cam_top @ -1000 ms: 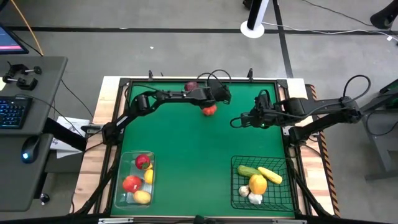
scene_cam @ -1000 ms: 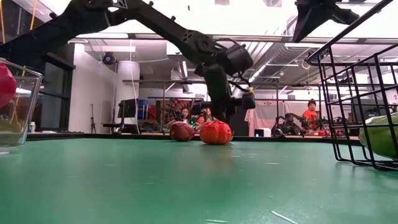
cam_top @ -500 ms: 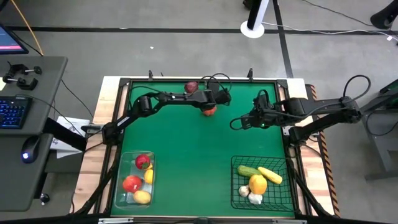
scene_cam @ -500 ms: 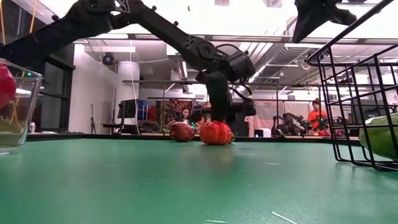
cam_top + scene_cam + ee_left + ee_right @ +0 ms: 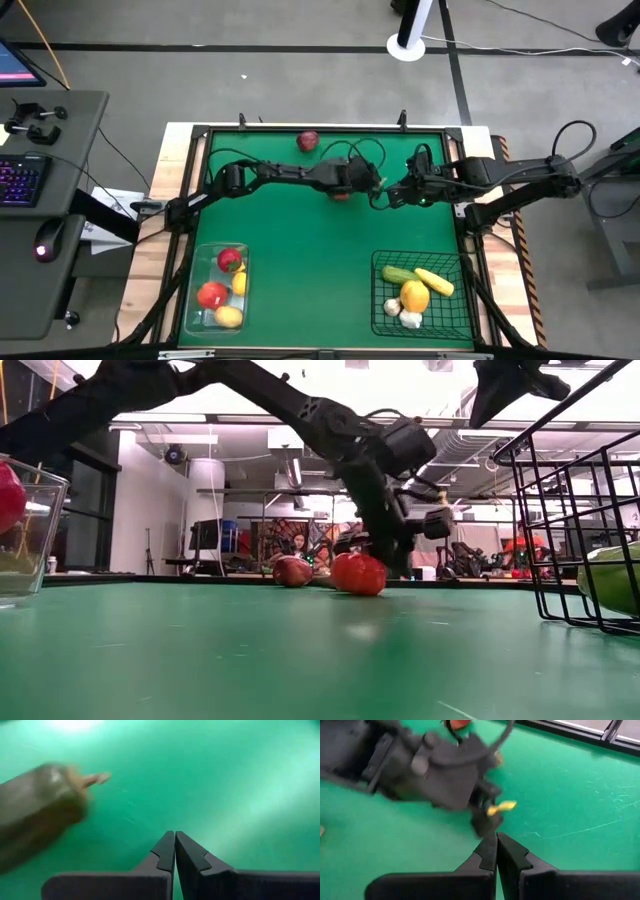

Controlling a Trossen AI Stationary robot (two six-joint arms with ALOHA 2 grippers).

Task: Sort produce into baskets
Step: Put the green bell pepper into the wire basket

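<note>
An orange-red tomato lies on the green table, half under my left arm; in the low view it rests on the mat. My left gripper is shut and low over the table right beside it; its wrist view shows shut fingers and a blurred tomato off to one side. My right gripper is shut and empty, well above the left gripper and to its right. A red apple lies by the far edge. My left gripper stands with shut fingers pointing down, close against the tomato. The arm covers the spot in the high view and the tomato covers it in the low view, so I cannot tell whether the fingers touch it.
A clear bin at the near left holds red apples and yellow fruit. A black wire basket at the near right holds a cucumber, yellow produce and white garlic. The two grippers are well apart in height at mid-table.
My left gripper has gone toward the near edge and a little toward the table's right edge, staying low. The tomato has shifted the same way along the mat, toward the near edge and right. The apple has stayed put.
</note>
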